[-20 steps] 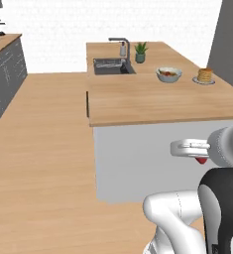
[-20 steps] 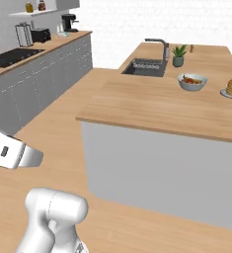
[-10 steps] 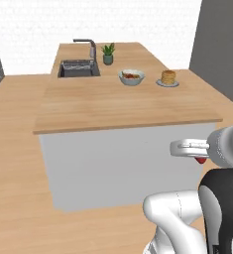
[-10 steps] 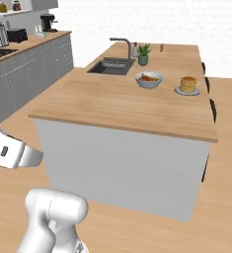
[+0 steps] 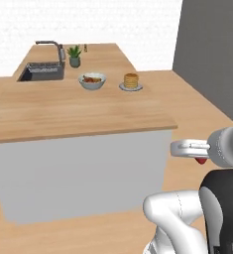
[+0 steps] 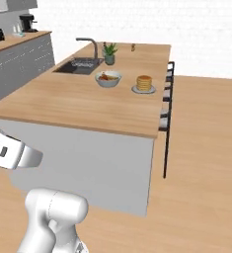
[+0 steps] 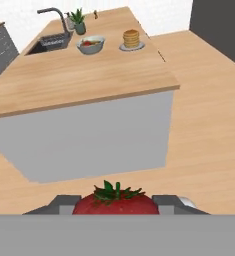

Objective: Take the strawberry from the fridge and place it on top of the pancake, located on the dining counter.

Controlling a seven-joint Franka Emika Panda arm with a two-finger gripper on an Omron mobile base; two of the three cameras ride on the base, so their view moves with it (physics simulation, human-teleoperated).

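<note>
One strawberry (image 7: pixel 116 201) sits clamped between the jaws of the gripper (image 7: pixel 117 204), carried low for transport. Its target, the pancake (image 7: pixel 131 38), waits on the tabletop (image 7: pixel 89 75) beside the fruit bowl (image 7: pixel 91 44), well apart.

Long light wood dining counter (image 5: pixel 78 111) on a plain grey base, standing on a light wood floor (image 6: pixel 201 163). On its top, toward the far end: a sunken dark sink with a curved grey tap (image 5: pixel 41 71), a small green potted plant (image 5: pixel 75 55), a white bowl of red and yellow fruit (image 5: pixel 92 80), and just beside it a short stack of golden-tan pancakes on a round grey plate (image 5: pixel 131 82). Black-legged stools (image 6: pixel 166 106) tucked along one long side.
</note>
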